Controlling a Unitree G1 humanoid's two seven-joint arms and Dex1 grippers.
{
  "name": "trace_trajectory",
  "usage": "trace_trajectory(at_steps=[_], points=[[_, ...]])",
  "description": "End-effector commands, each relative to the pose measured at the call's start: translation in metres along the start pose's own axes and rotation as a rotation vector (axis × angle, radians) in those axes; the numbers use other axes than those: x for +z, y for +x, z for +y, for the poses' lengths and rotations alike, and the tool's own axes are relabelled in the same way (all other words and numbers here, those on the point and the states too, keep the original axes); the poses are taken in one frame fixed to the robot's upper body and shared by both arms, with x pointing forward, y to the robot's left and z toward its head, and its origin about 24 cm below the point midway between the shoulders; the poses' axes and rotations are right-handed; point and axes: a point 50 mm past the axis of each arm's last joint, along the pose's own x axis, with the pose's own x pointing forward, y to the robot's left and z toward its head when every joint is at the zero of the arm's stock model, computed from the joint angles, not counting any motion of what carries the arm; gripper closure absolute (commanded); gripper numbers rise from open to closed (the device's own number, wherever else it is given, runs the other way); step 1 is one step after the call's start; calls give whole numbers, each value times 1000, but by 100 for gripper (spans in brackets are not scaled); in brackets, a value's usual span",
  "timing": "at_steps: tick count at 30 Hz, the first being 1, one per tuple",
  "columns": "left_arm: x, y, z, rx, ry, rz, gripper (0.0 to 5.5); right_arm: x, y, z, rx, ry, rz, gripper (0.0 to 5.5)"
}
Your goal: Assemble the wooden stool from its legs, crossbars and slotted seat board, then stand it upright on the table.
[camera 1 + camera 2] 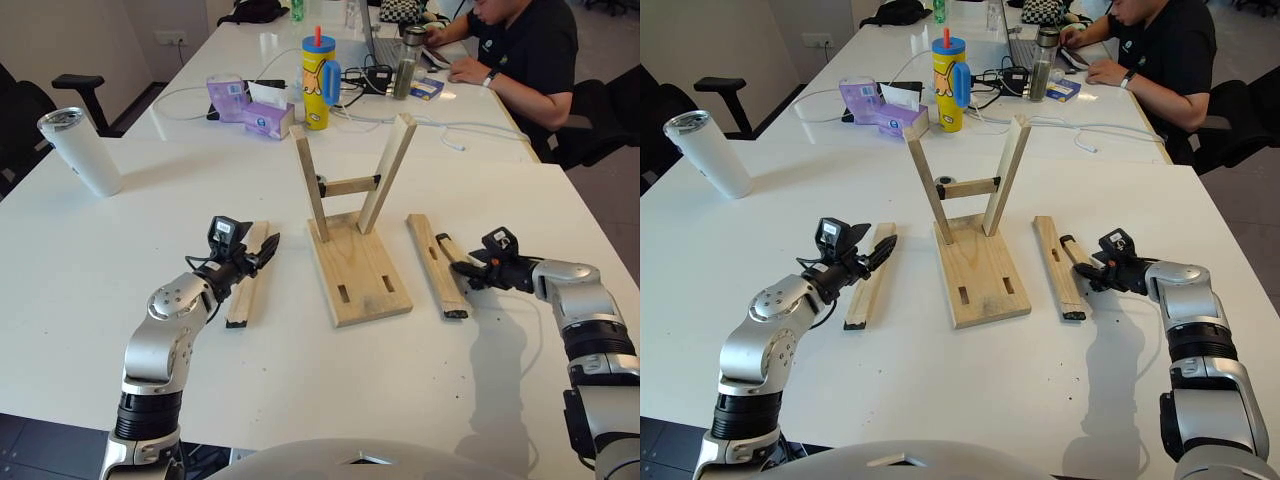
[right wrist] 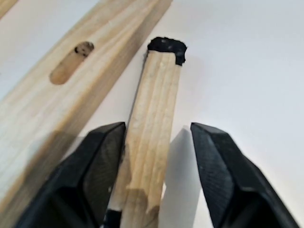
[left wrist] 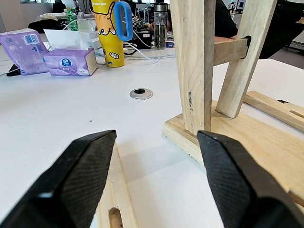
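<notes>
1. Left arm point(image 1: 165, 330): rounded silver-grey shells, with a black ribbed band at the lower joint.
2. Right arm point(image 1: 585, 310): the same silver shells, split by black joint rings.
3. Left hand point(image 1: 266, 250): black, with a boxy block bearing a pale label at the wrist and thin black cables looping beside it.
4. Right hand point(image 1: 462, 274): black and compact.
5. Fingers point(image 3: 90, 175): black wedges with finely textured faces.

1. An office: long white worktops point(image 1: 80, 270) stand in rows, with black swivel chairs point(image 1: 85, 92) beside them
2. The far worktop carries a laptop point(image 1: 376, 35), trailing cables point(image 1: 450, 128), tissue boxes point(image 1: 268, 120) and a yellow drinks cup point(image 1: 318, 80)
3. A round cable grommet point(image 3: 141, 93) is set in the near worktop, and a wall socket point(image 1: 170, 38) sits low on the back wall
</notes>
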Motion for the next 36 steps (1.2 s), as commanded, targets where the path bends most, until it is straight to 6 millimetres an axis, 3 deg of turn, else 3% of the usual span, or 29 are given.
trace_trajectory(at_steps=[1,4,10,14,17,20,23,26,30,36], points=[[5,-1,1,9,11,-12,231,-19,4,5,1,10,104,362],[5,-1,2,14,11,-11,231,-17,4,3,-22,-4,104,415],[5,0,3,14,8,-15,231,-1,5,-3,-57,-23,22,420],[12,2,-4,-38,-99,-64,231,59,-2,-8,-138,-76,-324,420],[29,1,-15,-133,-239,-167,231,111,-16,-2,-143,-6,-627,420],[46,-2,-22,-216,-347,-251,231,157,-40,24,-7,-18,-887,420],[63,-5,-28,-276,-461,-335,231,183,-58,52,104,-48,-1024,420],[74,-6,-35,-324,-518,-379,231,191,-63,84,232,-140,-1027,420],[87,-3,-44,-359,-533,-405,231,182,-51,118,341,-285,-946,420],[93,5,-51,-382,-585,-415,231,173,-40,140,385,-343,-923,420]])
